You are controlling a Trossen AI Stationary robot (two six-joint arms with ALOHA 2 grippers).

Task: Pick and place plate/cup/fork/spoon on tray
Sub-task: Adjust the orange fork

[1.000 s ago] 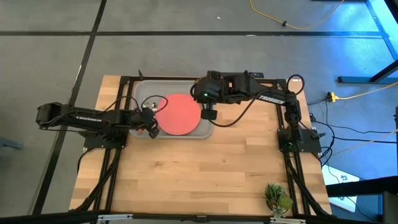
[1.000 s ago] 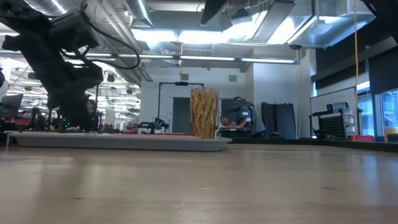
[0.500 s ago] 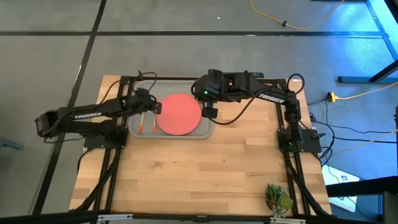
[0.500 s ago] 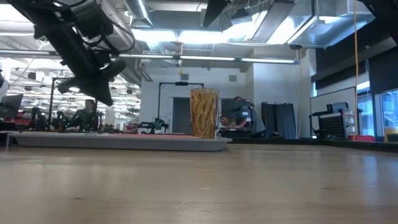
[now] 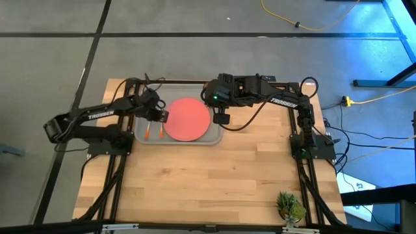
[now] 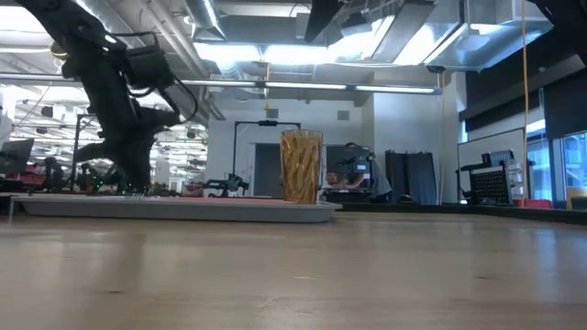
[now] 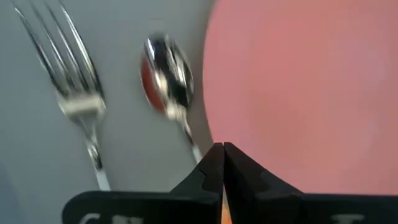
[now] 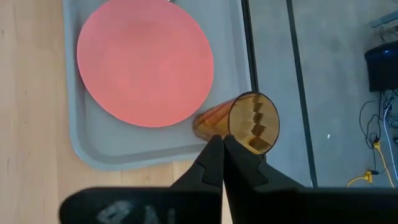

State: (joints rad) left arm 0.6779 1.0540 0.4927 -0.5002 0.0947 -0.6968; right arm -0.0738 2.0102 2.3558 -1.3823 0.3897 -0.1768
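Observation:
The grey tray (image 5: 211,138) lies at the table's far side. On it lie the coral plate (image 5: 187,119), the spoon (image 7: 166,79) just left of the plate, and the fork (image 7: 73,87) left of the spoon; their orange handles (image 5: 154,132) point toward the near edge. The amber cup (image 8: 249,123) stands upright at the tray's far right corner, also in the low view (image 6: 301,165). My left gripper (image 7: 222,163) is shut, low over the spoon's handle. My right gripper (image 8: 222,152) is shut and empty, above the tray's right rim beside the cup. My left gripper's shut fingertips stand over the spoon's handle (image 7: 194,148), pointing down; whether they touch it I cannot tell. The spoon lies flat on the tray.
A small green plant (image 5: 290,207) stands at the table's near right corner. The wooden tabletop (image 5: 208,182) stretches from the tray to the near edge. Black frame rails run along both sides of the table.
My left gripper has risen from the tray's left near part and gone toward the far edge, uncovering the two orange handles. It has then come down again beside the plate. Fork, spoon, plate and cup have stayed in place.

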